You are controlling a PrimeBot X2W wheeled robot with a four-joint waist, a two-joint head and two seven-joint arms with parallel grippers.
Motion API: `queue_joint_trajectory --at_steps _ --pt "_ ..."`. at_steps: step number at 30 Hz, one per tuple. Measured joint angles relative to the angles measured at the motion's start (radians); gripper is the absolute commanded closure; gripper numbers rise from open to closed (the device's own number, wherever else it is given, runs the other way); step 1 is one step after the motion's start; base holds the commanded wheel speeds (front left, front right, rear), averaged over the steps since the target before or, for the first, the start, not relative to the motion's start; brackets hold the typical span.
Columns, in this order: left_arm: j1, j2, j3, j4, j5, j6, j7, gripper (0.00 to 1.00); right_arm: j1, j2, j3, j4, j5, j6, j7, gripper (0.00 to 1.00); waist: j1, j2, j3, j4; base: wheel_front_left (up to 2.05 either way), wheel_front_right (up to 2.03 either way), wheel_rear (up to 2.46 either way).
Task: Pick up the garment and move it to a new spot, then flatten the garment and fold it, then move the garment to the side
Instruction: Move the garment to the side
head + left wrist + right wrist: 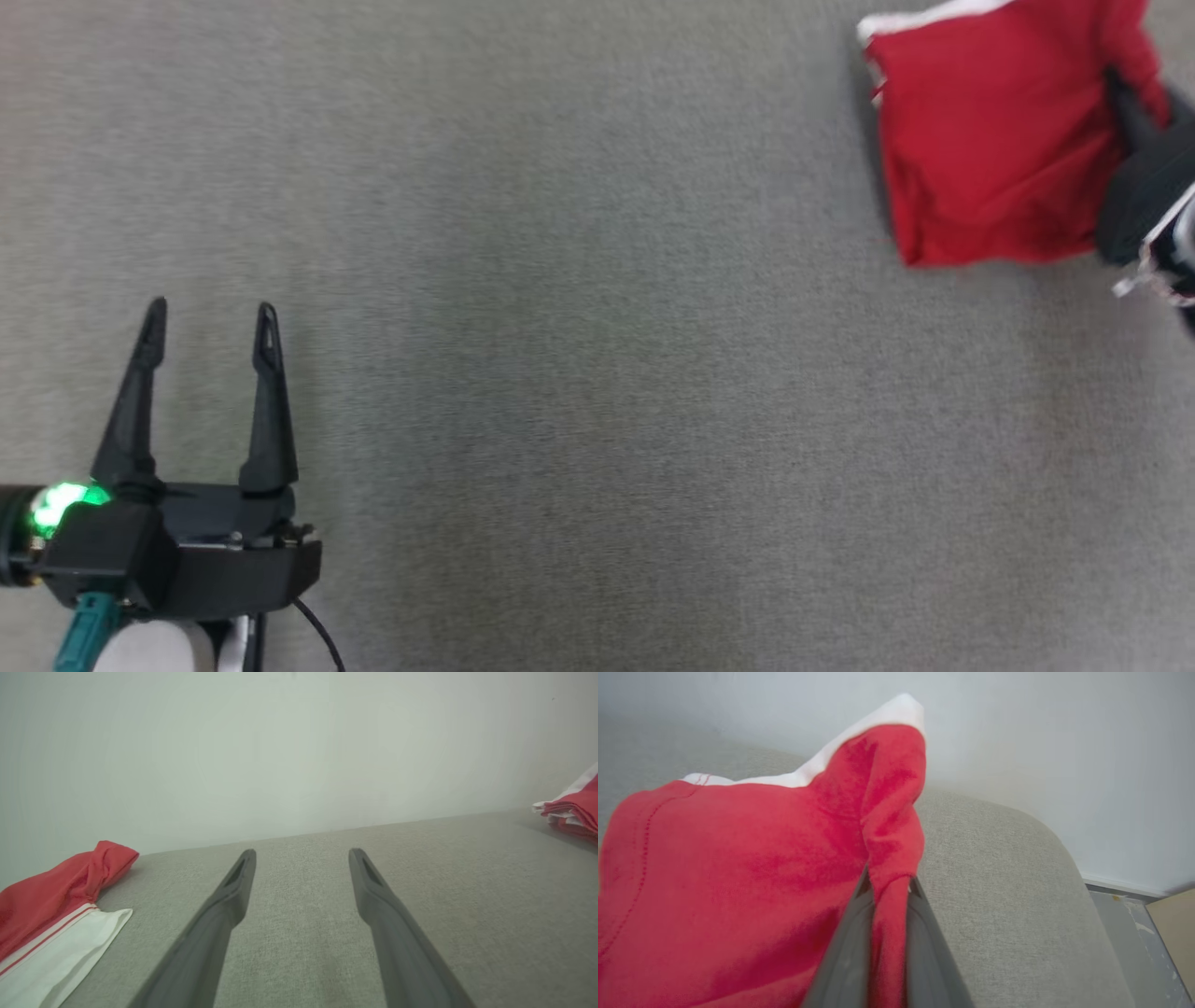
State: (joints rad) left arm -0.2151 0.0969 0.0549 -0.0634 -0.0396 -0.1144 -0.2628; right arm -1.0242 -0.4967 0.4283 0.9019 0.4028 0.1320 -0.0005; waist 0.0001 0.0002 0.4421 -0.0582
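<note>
Two grippers in the head view: left gripper (212,310), lower left, wide open and empty; right gripper (1123,98), upper right, at the folded red garment (980,140) on the worktop (597,327). Left wrist view: a second red-and-white cloth (51,914) lower left. Right wrist view: jaws pinched shut on a red fold; folding looks done, moving aside remains.

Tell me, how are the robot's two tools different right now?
The left tool is open and empty; the right tool is shut on the red garment. The left tool is over the bare grey surface; the right tool is at the garment's edge. Both have two long dark fingers.
</note>
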Motion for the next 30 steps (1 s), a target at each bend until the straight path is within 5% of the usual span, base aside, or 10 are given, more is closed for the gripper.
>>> queue_joint_trajectory --at_steps 11,30 --pt "-0.03 0.093 0.008 -0.155 0.038 0.0 0.052 0.0 -0.181 -0.107 0.062 0.057 0.037 0.0 -0.012 1.0 0.0 0.0 0.142 -0.13 0.0 0.0 0.0" --pt "-0.007 0.14 0.042 -0.311 0.037 0.014 0.124 0.0 -0.37 -0.137 0.093 0.181 -0.005 0.0 -0.072 1.0 -0.0001 -0.0001 0.253 -0.214 0.0 0.0 0.0"
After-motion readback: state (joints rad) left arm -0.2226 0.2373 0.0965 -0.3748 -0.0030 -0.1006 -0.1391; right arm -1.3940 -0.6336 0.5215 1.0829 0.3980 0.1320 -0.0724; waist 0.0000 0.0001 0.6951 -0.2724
